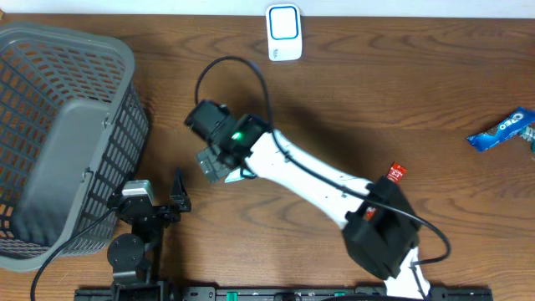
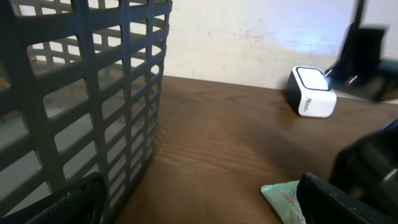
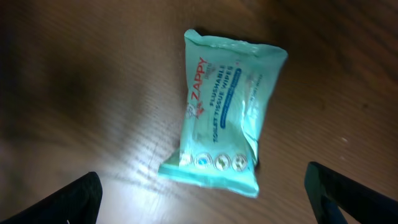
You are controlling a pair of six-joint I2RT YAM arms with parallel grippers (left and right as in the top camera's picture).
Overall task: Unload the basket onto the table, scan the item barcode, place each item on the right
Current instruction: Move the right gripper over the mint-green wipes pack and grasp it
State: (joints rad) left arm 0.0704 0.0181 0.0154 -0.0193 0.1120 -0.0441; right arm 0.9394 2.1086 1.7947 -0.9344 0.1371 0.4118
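On the brown table (image 1: 401, 100) your right gripper (image 3: 205, 200) hangs with jaws spread wide above the teal wipes pack (image 3: 224, 112), left of the middle, and your left gripper (image 1: 159, 199) beside the basket (image 1: 84, 42) gapes too.

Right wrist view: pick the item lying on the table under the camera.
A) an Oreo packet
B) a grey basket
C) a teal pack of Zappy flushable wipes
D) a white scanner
C: the teal wipes pack, printed ZAPPY flushable toilet tissue wipes, lies flat on the wooden table, and nothing else is in that view.
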